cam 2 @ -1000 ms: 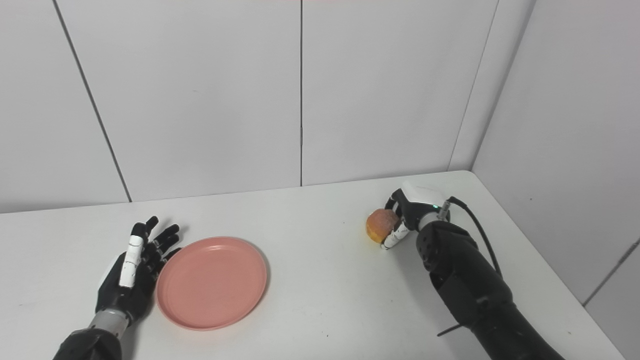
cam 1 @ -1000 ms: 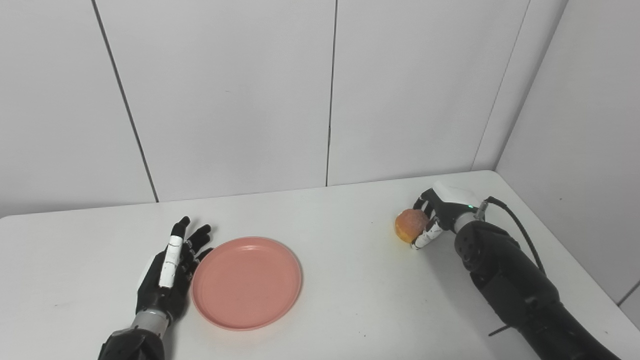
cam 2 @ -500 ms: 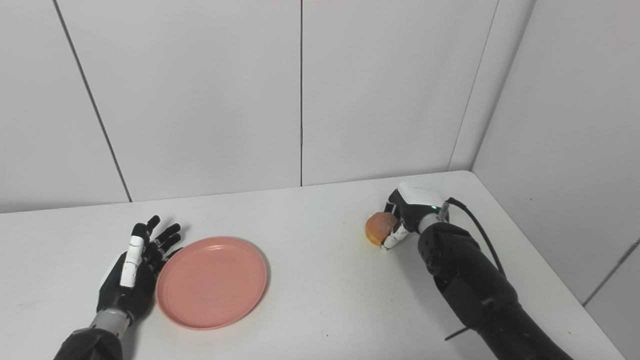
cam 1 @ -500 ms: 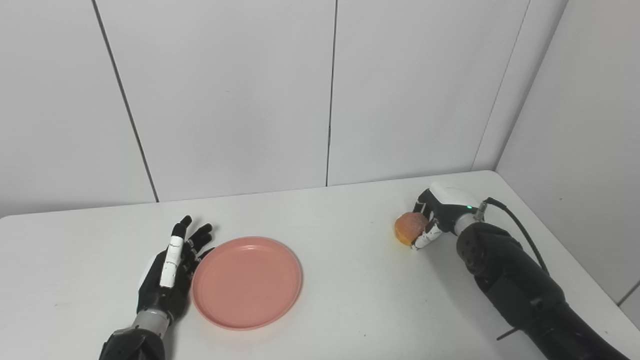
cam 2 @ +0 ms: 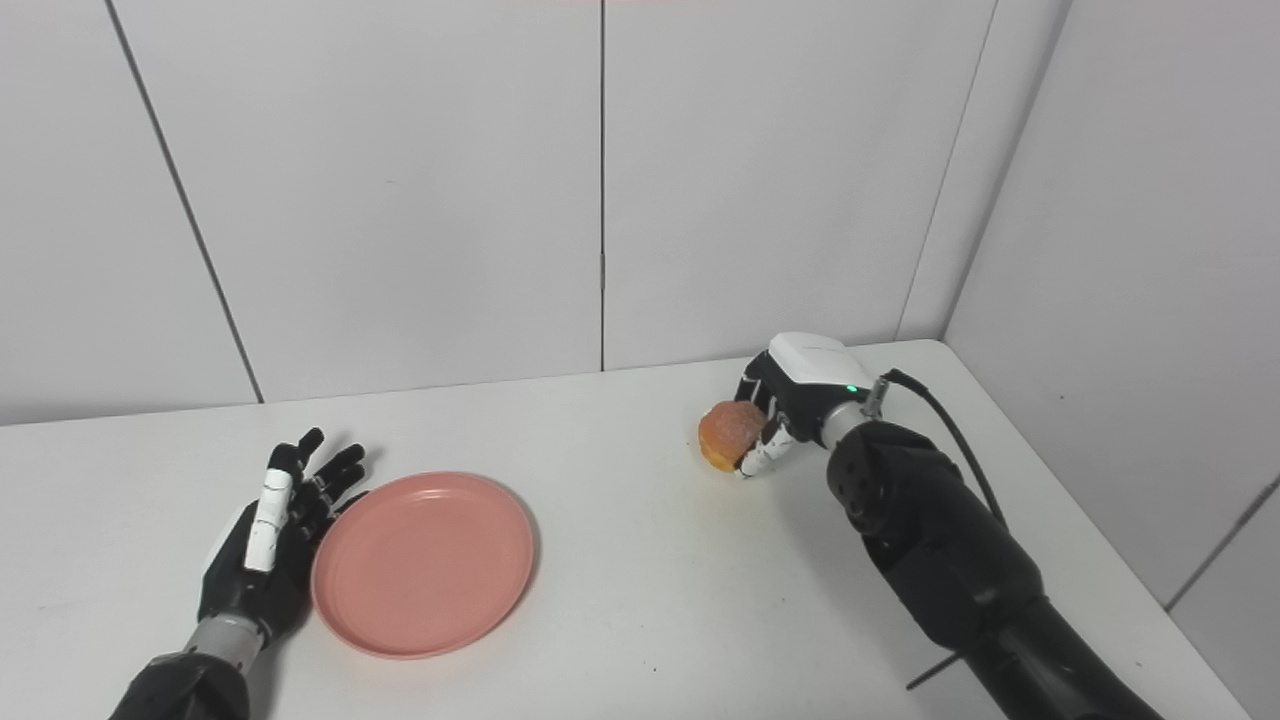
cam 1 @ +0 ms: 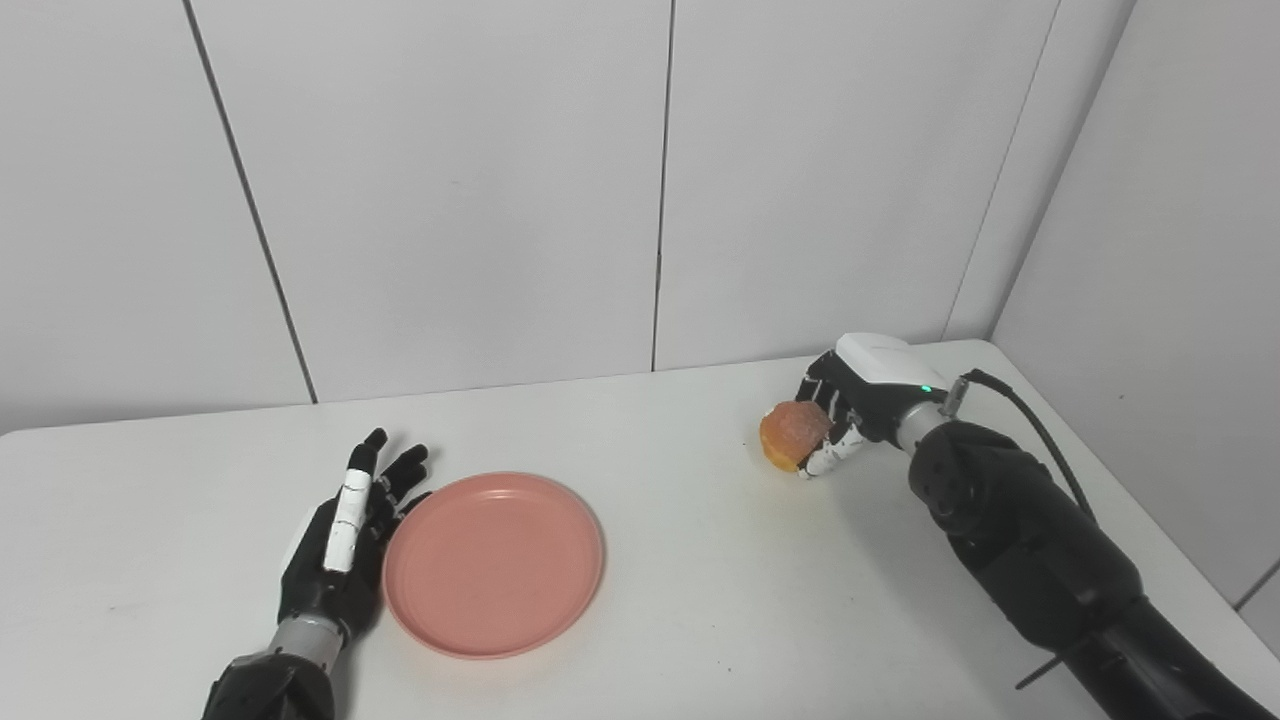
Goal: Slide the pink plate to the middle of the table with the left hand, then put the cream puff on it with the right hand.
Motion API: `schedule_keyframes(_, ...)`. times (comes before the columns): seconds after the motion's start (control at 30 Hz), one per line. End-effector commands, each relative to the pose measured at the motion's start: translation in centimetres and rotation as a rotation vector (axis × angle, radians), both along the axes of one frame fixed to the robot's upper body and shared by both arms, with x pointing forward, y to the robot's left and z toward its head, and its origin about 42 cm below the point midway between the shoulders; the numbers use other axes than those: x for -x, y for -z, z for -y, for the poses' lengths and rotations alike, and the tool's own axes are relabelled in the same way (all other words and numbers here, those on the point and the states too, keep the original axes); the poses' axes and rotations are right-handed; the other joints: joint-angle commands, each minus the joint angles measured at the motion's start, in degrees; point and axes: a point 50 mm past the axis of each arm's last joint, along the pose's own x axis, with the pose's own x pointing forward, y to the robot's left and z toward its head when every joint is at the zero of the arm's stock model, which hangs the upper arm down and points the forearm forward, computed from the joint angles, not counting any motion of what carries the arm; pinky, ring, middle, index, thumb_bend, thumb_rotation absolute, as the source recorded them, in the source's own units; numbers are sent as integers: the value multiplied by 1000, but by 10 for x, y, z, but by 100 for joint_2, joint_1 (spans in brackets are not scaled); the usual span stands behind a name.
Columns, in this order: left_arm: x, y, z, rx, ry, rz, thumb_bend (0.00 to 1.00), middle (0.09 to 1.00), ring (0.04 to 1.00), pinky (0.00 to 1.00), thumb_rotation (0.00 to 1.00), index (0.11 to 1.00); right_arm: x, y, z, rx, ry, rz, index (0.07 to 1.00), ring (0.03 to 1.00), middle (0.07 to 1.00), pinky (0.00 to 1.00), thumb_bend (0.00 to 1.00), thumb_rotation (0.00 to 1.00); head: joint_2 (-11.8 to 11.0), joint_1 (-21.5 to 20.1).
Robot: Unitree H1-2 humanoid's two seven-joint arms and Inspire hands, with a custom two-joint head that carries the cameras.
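A pink plate (cam 1: 494, 563) lies flat on the white table (cam 1: 700, 560), left of centre. My left hand (cam 1: 345, 545) rests on edge right beside the plate's left rim, fingers stretched and apart, holding nothing. At the right, my right hand (cam 1: 850, 405) is shut on the golden-brown cream puff (cam 1: 793, 434), which hangs a little above the tabletop. The puff is well to the right of the plate. The same puff (cam 2: 729, 434) and plate (cam 2: 424, 563) show in the right eye view.
Grey wall panels stand close behind the table and along its right side. A black cable (cam 1: 1030, 440) loops from my right wrist. The table's right edge (cam 1: 1120, 480) runs near my right arm.
My right hand has lifted the cream puff off the table and carried it a little left, toward the plate. The left hand and the plate have barely moved.
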Motion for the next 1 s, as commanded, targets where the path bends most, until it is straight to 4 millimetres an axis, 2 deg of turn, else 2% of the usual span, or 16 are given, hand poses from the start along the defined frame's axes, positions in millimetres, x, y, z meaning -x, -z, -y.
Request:
schedule_keyframes(0.0,6,18,9,8,25,-53,892,894,938,863,821,1000,-2,-46,10,13,5,121,486,439,482,343,529,0,23,250)
schedule_keyframes(0.17,9,24,20,-3,23,-50,886,887,925,884,839,1000,5,-58,12,-3,-36,164,505,362,417,267,527,0,-9,840)
schedule_keyframes(0.2,9,25,23,-5,20,-50,876,877,910,870,844,1000,6,-60,13,-6,-46,173,491,290,457,209,530,0,-25,940)
schedule_keyframes(0.27,11,27,29,-6,18,-49,874,875,906,864,845,999,8,-61,15,-9,-59,183,488,273,465,196,531,0,-92,1231)
schedule_keyframes(0.3,12,28,32,-7,18,-48,870,874,903,850,844,994,10,-62,15,-9,-66,190,487,263,468,187,531,0,-92,1231)
schedule_keyframes(0.4,14,32,41,-5,21,-49,858,881,897,831,844,989,15,-63,15,-16,-90,211,505,297,423,215,527,0,-193,1655)
schedule_keyframes(0.5,15,35,48,3,19,-55,854,876,900,833,833,990,19,-64,16,-19,-125,228,516,377,436,296,526,0,-216,1815)
schedule_keyframes(0.6,16,37,55,10,14,-60,884,871,897,837,824,989,21,-63,17,-28,-157,246,517,329,413,254,524,0,-238,2126)
schedule_keyframes(0.7,16,39,63,7,12,-63,925,860,882,822,818,991,25,-64,18,-40,-181,251,488,289,467,216,530,0,-227,2355)
schedule_keyframes(0.83,15,40,70,6,7,-69,934,858,884,809,818,993,27,-67,16,-45,-223,265,518,343,418,271,524,0,-230,2534)
schedule_keyframes(0.97,13,41,74,4,1,-71,919,842,874,803,812,991,30,-71,7,-50,-259,286,506,408,454,337,527,1,-285,2646)
